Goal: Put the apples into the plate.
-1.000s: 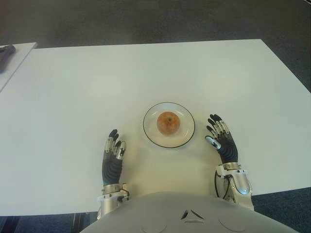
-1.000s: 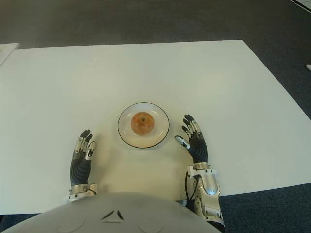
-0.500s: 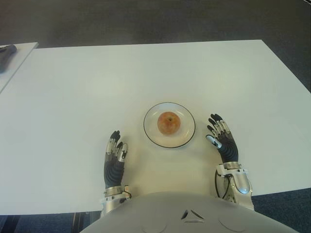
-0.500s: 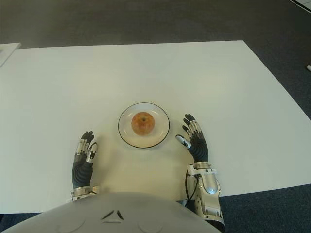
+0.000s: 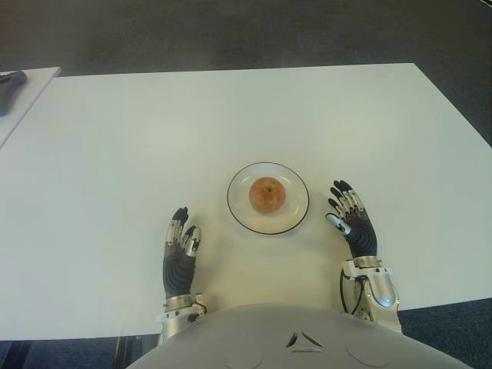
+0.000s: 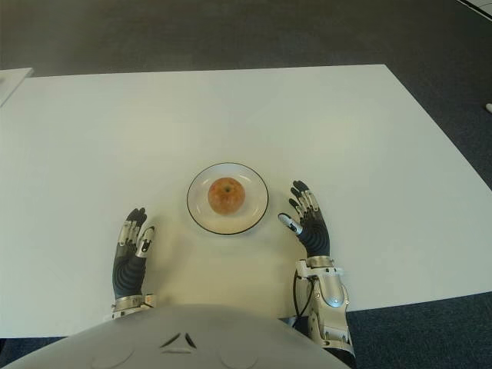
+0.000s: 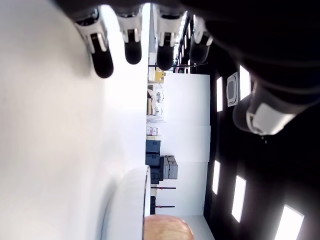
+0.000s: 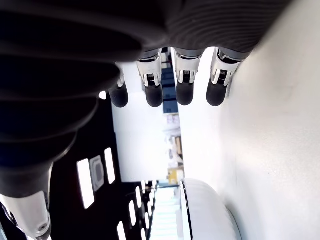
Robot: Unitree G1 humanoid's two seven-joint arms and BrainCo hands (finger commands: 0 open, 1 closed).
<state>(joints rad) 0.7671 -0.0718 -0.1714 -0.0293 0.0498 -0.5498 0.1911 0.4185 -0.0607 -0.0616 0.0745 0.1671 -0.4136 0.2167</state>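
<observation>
One reddish-yellow apple [image 5: 267, 194] sits in the middle of a white plate [image 5: 294, 214] with a dark rim, near the front of the white table [image 5: 154, 138]. My left hand [image 5: 181, 247] is turned palm inward to the left of the plate, fingers straight and holding nothing. To the plate's right is my right hand [image 5: 350, 219], also open, fingers extended, a short gap from the rim. The left wrist view catches the plate's rim [image 7: 127, 207] and the apple's top [image 7: 167, 229]; the right wrist view shows the plate's edge [image 8: 207, 215].
A second pale table [image 5: 23, 96] with a dark object [image 5: 9, 81] on it stands at the far left. Dark carpet [image 5: 246, 31] lies beyond the table's far edge. My torso [image 5: 284, 338] covers the near edge.
My left hand has slid back a little toward my body. The right hand, apple and plate stay where they were.
</observation>
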